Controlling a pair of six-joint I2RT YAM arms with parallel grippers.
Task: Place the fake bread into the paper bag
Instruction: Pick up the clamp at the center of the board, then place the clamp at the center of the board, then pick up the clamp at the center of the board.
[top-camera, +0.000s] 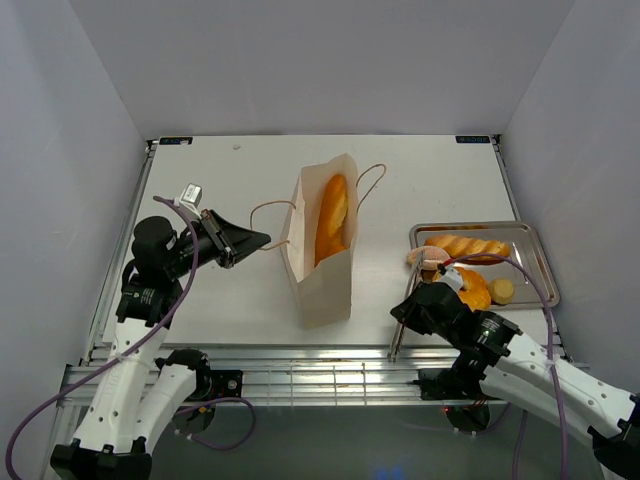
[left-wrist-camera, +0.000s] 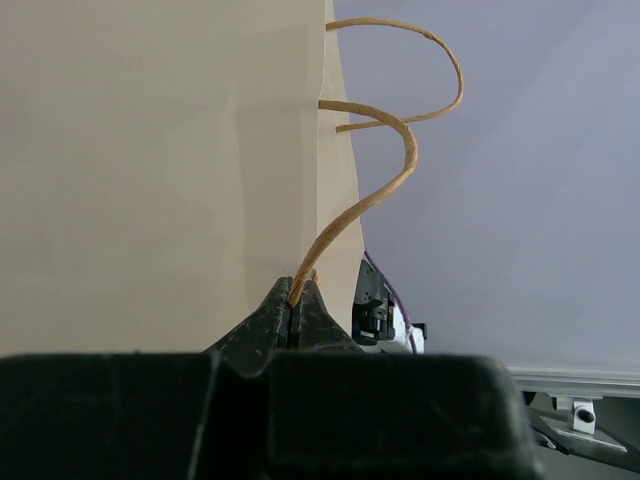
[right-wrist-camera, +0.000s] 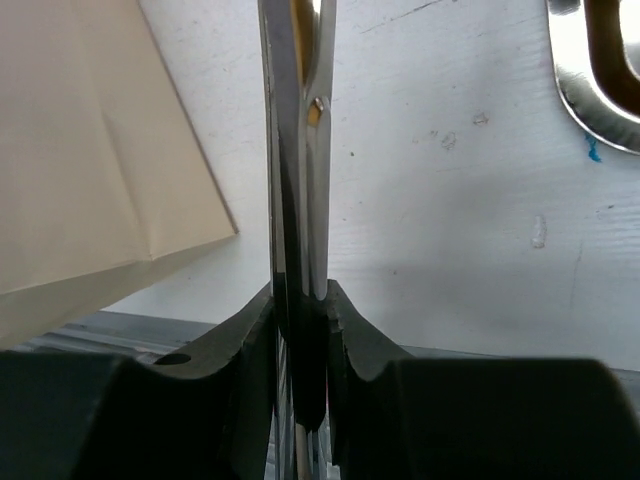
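Observation:
The paper bag (top-camera: 322, 275) stands upright mid-table with its mouth open, and a long baguette (top-camera: 332, 215) lies inside it. My left gripper (top-camera: 262, 239) is shut on the bag's left cord handle (top-camera: 268, 208); the left wrist view shows the cord (left-wrist-camera: 385, 190) pinched at the fingertips (left-wrist-camera: 295, 300) beside the bag wall (left-wrist-camera: 150, 170). My right gripper (top-camera: 405, 312) is shut on the metal tongs (top-camera: 395, 338), which the right wrist view (right-wrist-camera: 297, 150) shows clamped upright between the jaws. A ridged loaf (top-camera: 468, 245), a pinkish bun (top-camera: 425, 257), a croissant (top-camera: 472, 288) and a small round bun (top-camera: 502, 290) lie on the tray.
The silver metal tray (top-camera: 546, 270) sits at the right of the table, just beyond my right gripper; its rim shows in the right wrist view (right-wrist-camera: 600, 90). The bag's second handle (top-camera: 372, 185) loops out to the right. Grey walls enclose the table.

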